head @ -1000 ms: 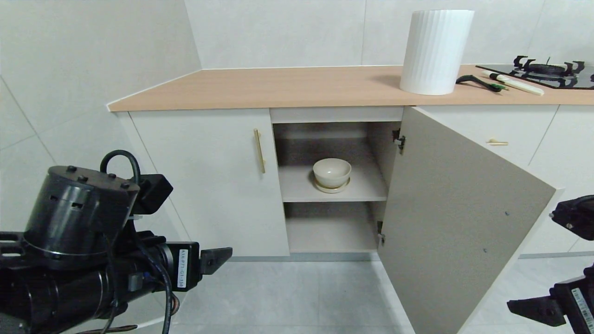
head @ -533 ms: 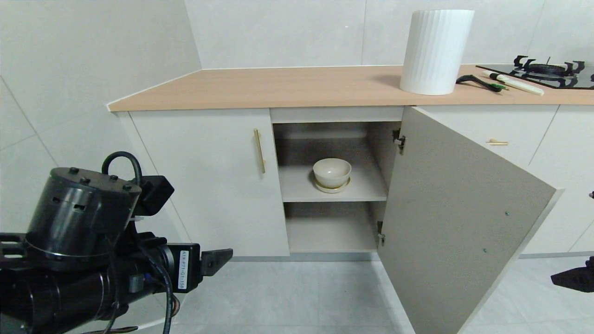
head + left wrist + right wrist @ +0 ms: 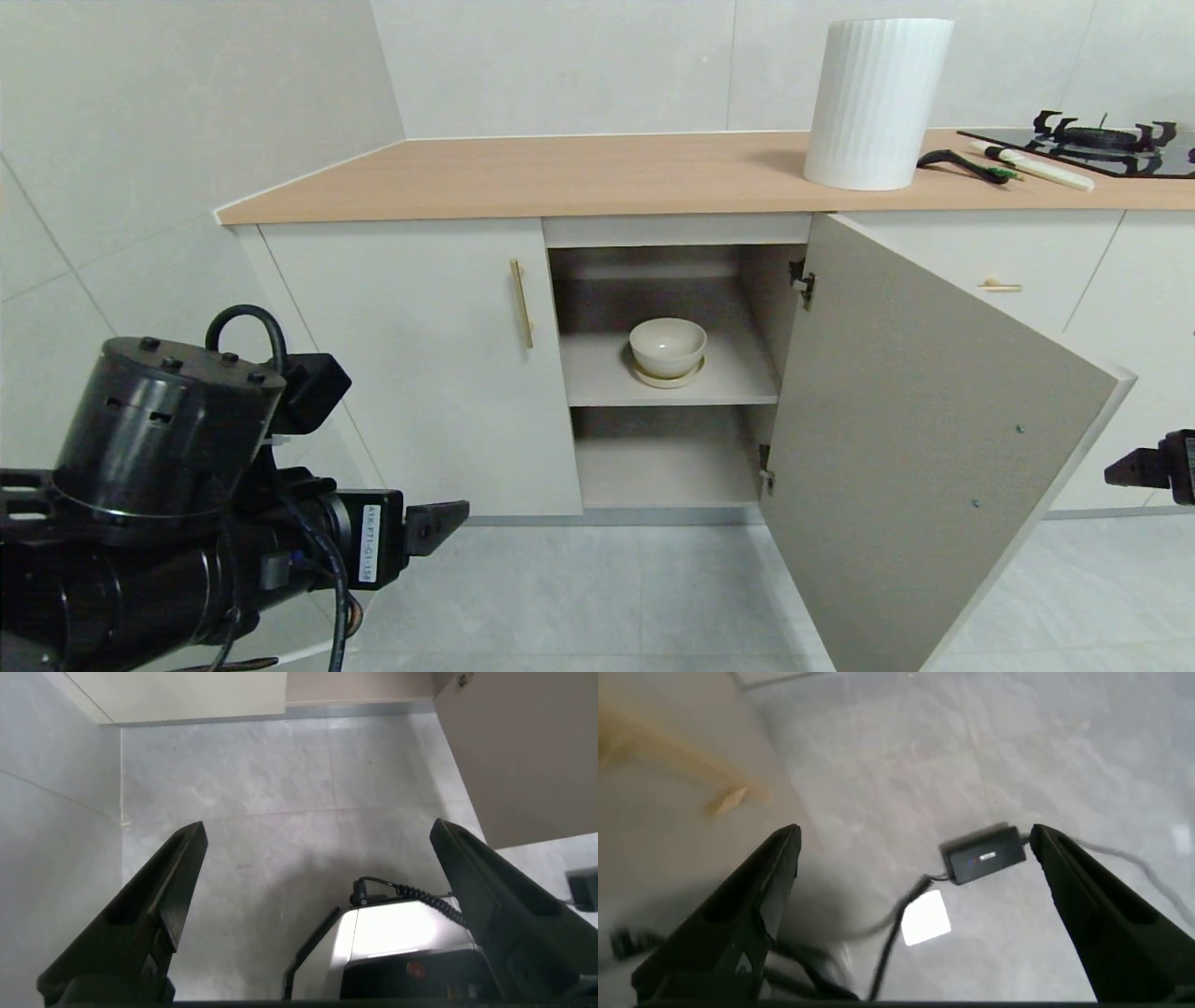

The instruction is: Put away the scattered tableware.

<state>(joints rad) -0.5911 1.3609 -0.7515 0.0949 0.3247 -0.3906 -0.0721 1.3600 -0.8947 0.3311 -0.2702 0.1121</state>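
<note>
A beige bowl (image 3: 667, 344) sits on a small plate (image 3: 666, 379) on the upper shelf of the open cabinet (image 3: 672, 387). The cabinet door (image 3: 920, 439) stands swung out to the right. My left gripper (image 3: 435, 524) hangs low at the left, well short of the cabinet. Its fingers are open over the floor tiles in the left wrist view (image 3: 318, 833), with nothing between them. My right gripper (image 3: 1135, 468) is at the right edge, beyond the door's outer side. It is open and holds nothing in the right wrist view (image 3: 913, 833).
On the wooden counter (image 3: 560, 173) stand a tall white ribbed container (image 3: 876, 103) and some utensils (image 3: 1022, 168) beside a stove (image 3: 1102, 140). The left door (image 3: 420, 364) is shut, with a gold handle (image 3: 521, 303). A black adapter (image 3: 982, 852) lies on the floor.
My right gripper has moved along the right edge, staying at about the same height. The door's free edge stands slightly farther right. The left arm has barely moved.
</note>
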